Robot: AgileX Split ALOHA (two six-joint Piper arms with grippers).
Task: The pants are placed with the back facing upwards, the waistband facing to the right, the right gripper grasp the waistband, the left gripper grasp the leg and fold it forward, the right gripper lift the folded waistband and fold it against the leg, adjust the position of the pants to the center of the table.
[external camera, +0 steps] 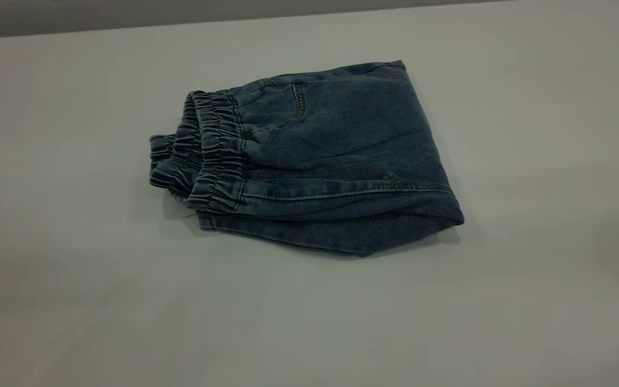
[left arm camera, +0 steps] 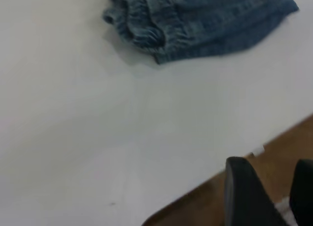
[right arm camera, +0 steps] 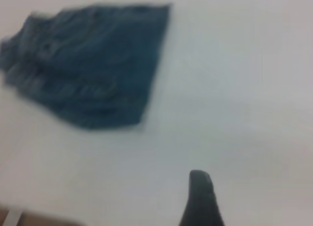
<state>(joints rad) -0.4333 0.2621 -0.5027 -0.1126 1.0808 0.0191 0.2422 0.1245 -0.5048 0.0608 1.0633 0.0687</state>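
Observation:
The pants (external camera: 309, 161) lie folded into a compact blue denim bundle near the middle of the white table (external camera: 73, 279), with a patch pocket on top. The gathered waistband (external camera: 215, 156) is doubled over at the bundle's left end. The leg is hidden under the folded layers. Neither gripper shows in the exterior view. My left gripper (left arm camera: 281, 187) is open and empty, off the table's near edge and well away from the pants (left arm camera: 195, 20). My right gripper (right arm camera: 200, 199) hovers over bare table, apart from the pants (right arm camera: 93, 64), with nothing seen in it.
The table's edge (left arm camera: 210, 177) runs diagonally in the left wrist view, with brown floor (left arm camera: 205, 206) beyond it. A grey wall strip (external camera: 127, 13) lies behind the table's far edge.

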